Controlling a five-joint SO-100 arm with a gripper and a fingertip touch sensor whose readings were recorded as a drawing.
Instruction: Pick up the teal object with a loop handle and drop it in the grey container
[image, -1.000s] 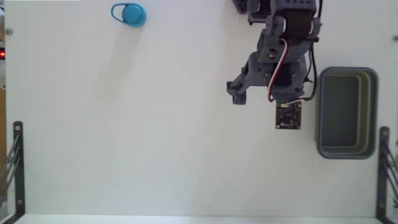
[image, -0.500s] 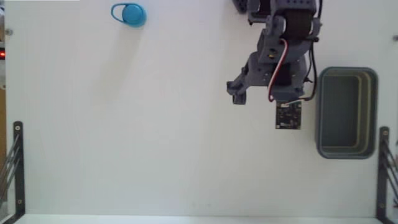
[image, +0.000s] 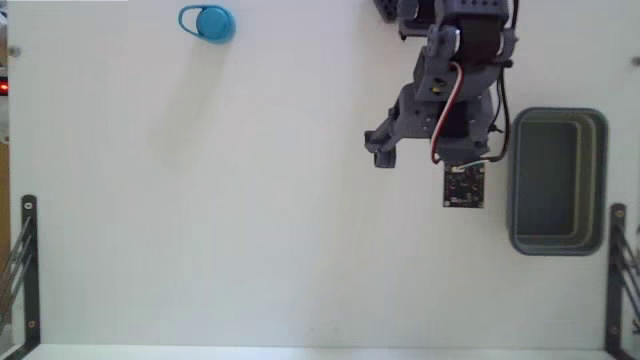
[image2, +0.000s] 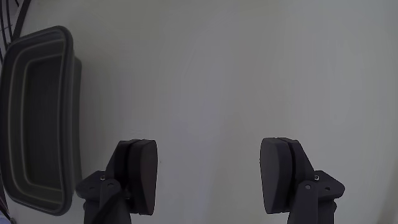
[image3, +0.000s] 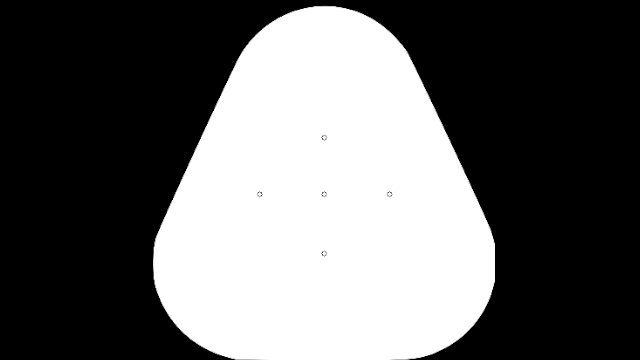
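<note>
The teal object with a loop handle lies at the top left of the white table in the fixed view, far from the arm, with its loop pointing left. It does not appear in the wrist view. The grey container stands at the right, just beside the arm, and nothing shows inside it. My gripper hangs over bare table left of the container. In the wrist view the gripper is wide open with only table between its fingers, and the container sits at the left edge.
Black metal brackets stand at the table's lower left and lower right corners. The arm's base is at the top edge. White table stretches between the arm and the teal piece.
</note>
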